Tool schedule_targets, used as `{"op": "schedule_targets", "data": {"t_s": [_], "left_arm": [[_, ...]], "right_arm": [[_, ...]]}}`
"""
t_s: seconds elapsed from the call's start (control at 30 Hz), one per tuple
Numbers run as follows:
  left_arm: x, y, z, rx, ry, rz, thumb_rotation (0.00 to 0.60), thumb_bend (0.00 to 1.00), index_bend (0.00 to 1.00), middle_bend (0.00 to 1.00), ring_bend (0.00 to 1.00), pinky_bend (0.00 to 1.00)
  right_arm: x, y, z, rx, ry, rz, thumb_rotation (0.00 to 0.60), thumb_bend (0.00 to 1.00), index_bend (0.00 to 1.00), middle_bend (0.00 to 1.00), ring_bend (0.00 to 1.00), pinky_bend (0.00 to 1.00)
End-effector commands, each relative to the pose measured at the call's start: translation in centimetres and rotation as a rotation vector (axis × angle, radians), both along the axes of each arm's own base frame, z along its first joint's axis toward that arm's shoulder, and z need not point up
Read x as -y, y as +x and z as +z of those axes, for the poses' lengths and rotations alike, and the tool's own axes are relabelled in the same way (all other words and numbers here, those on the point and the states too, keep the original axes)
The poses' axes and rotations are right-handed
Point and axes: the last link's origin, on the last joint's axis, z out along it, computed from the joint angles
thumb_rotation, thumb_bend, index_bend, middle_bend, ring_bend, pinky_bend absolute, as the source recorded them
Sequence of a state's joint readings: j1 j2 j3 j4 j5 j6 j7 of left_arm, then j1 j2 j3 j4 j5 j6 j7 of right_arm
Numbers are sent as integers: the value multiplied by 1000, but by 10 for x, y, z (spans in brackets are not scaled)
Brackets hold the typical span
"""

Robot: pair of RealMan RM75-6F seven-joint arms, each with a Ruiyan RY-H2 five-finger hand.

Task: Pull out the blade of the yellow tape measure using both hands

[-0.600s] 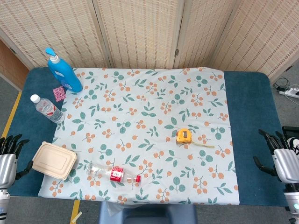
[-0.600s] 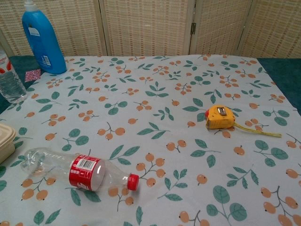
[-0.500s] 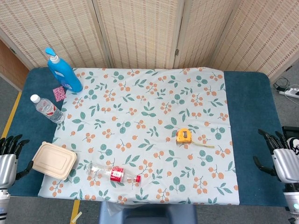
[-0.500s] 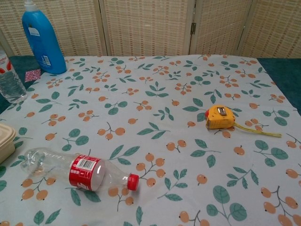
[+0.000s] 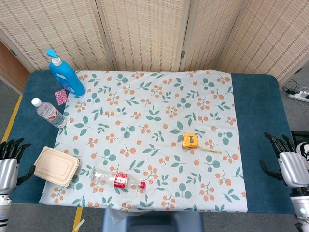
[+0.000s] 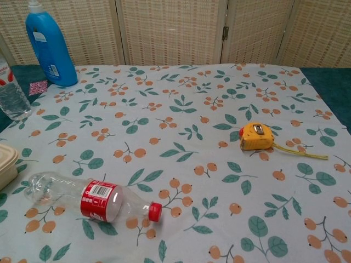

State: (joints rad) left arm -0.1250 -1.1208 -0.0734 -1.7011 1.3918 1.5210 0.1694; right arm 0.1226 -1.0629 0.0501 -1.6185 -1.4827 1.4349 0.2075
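1. We find the yellow tape measure [image 5: 190,140] lying on the flowered cloth [image 5: 145,96], right of the table's middle and toward the near half.
2. We see a short length of its blade [image 6: 299,152] already out, running along the cloth to the right of the case.
3. We note the left hand [image 5: 8,164] at the near left edge of the table [image 5: 256,106], over the blue cover, with its fingers apart and nothing in them.
4. We note the right hand [image 5: 287,162] at the near right edge, also with its fingers apart and nothing held.
5. Both hands sit well apart from the tape measure; neither touches it. Only the head view shows them.
6. We see a clear plastic bottle [image 6: 90,200] with a red label and red cap lying on its side near the front left of the cloth.
7. A beige lidded food box [image 5: 56,166] rests just left of that bottle, at the cloth's corner.
8. A small water bottle [image 5: 48,112] stands further back on the left, and a blue pump bottle [image 5: 66,75] stands at the far left corner.
9. A small pink patterned square [image 5: 60,96] lies just beside the blue bottle.
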Motion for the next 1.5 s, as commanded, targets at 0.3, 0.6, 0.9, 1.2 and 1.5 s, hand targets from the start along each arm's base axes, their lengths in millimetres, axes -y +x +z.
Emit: {"op": "schedule_targets", "data": {"t_s": [0.3, 0.6, 0.9, 1.2, 1.5], "left_arm": [[-2, 5, 0, 7, -1, -5, 600, 328, 247, 135, 92, 0], [-3, 10, -1, 2, -6, -5, 600, 323, 247, 135, 91, 0], [-4, 8, -2, 2, -13, 16, 600, 322, 247, 132, 91, 0], [-2, 2, -3, 5, -17, 43, 600, 319, 240, 124, 88, 0], [-4, 1, -6, 4, -24, 48, 600, 319, 230, 120, 86, 0]], "right_arm": [[74, 48, -47, -89, 195, 42, 600, 324, 0, 34, 64, 36], [125, 84, -114, -185, 367, 104, 600, 320, 0, 16, 60, 36], [155, 101, -164, -250, 442, 138, 600, 318, 4, 80, 83, 42], [164, 98, -183, -287, 477, 132, 600, 319, 77, 130, 104, 50], [171, 100, -197, -278, 493, 143, 600, 318, 161, 184, 136, 64]]}}
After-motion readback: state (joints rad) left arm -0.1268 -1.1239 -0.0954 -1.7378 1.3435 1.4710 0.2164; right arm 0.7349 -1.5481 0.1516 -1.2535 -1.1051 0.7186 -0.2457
